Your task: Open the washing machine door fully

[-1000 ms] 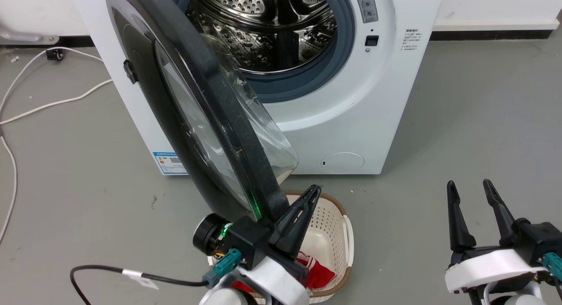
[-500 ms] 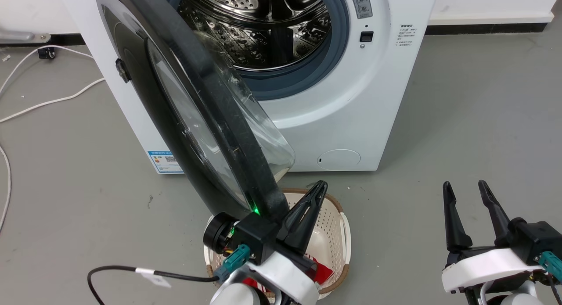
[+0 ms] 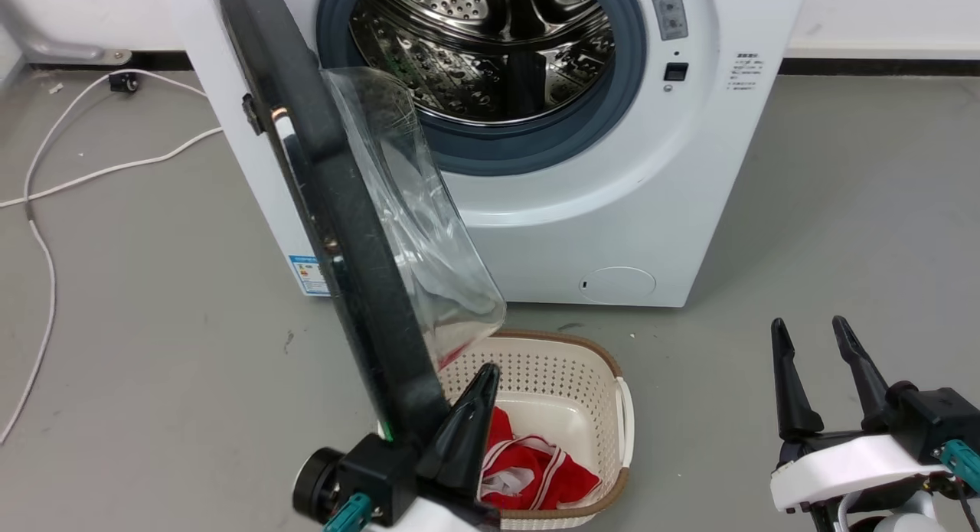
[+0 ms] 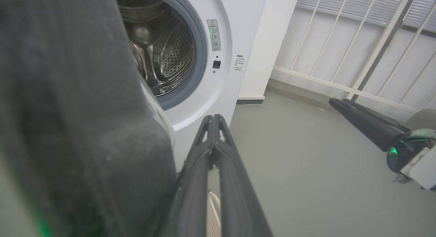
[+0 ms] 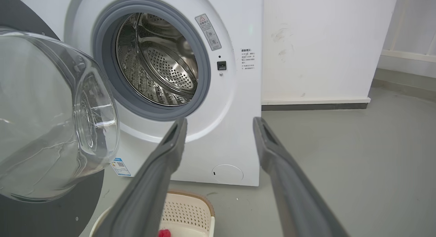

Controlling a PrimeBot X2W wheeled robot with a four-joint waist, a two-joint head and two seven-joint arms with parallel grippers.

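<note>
Washing machine door [image 3: 360,287], round glossy black rim, bulging clear glass

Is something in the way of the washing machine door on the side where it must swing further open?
Nothing visible: left of the washing machine door is bare floor, with a white cable lying flat. The laundry basket is on its other side.

the washing machine door [image 3: 344,233] blocks us left of our left hand [image 3: 486,373], basket [image 3: 582,356] beneath; open floor [image 3: 804,210] lies before our right hand [image 3: 810,329].
</note>
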